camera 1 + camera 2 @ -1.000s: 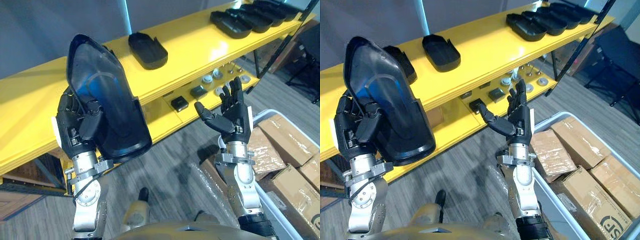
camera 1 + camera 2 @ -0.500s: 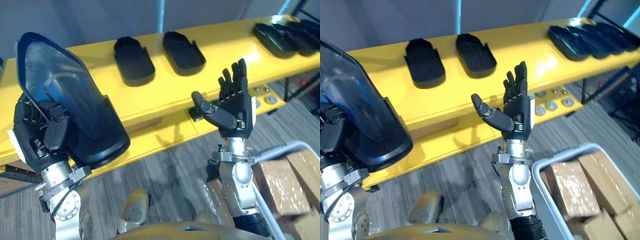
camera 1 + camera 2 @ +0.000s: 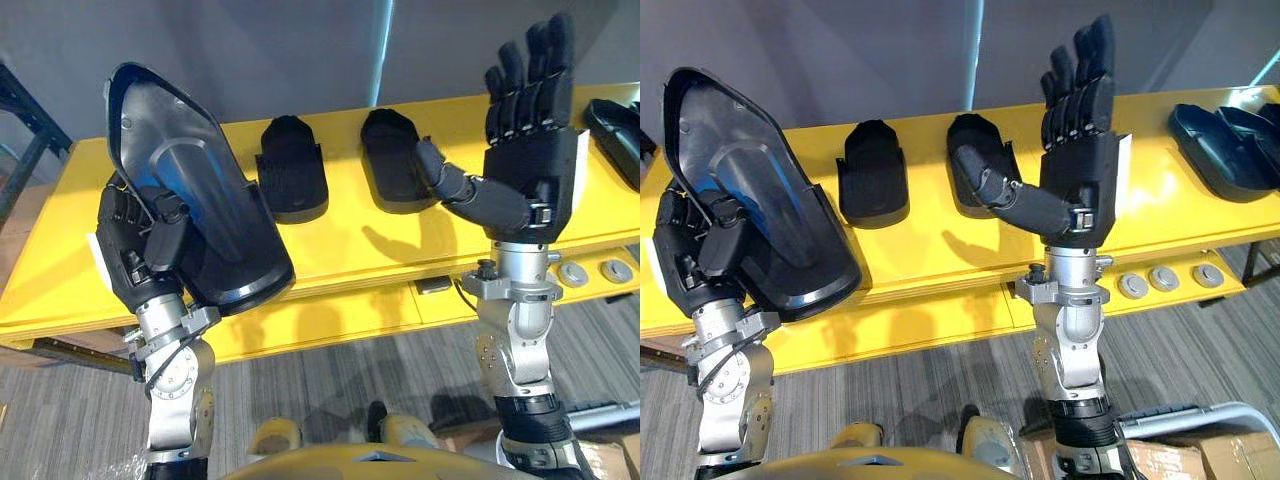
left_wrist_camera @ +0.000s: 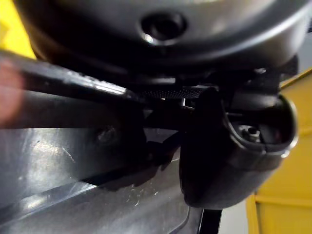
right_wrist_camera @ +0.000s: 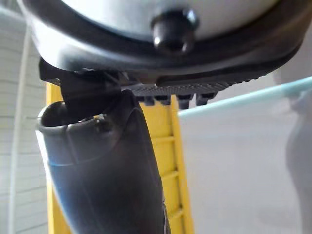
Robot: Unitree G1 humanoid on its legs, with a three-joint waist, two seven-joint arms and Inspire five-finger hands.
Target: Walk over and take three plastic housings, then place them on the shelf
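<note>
A black housing stands upright in the left hand at 9 o'clock; two housings lie on the yellow shelf at 12.

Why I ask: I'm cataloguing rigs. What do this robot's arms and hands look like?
The left arm and right arm are silver-grey metal, built of rounded jointed segments with a ringed collar at the wrist. Each ends in a dark, boxy hand with segmented fingers and a thumb: left hand, right hand. A white strip shows along each hand's outer edge.
</note>
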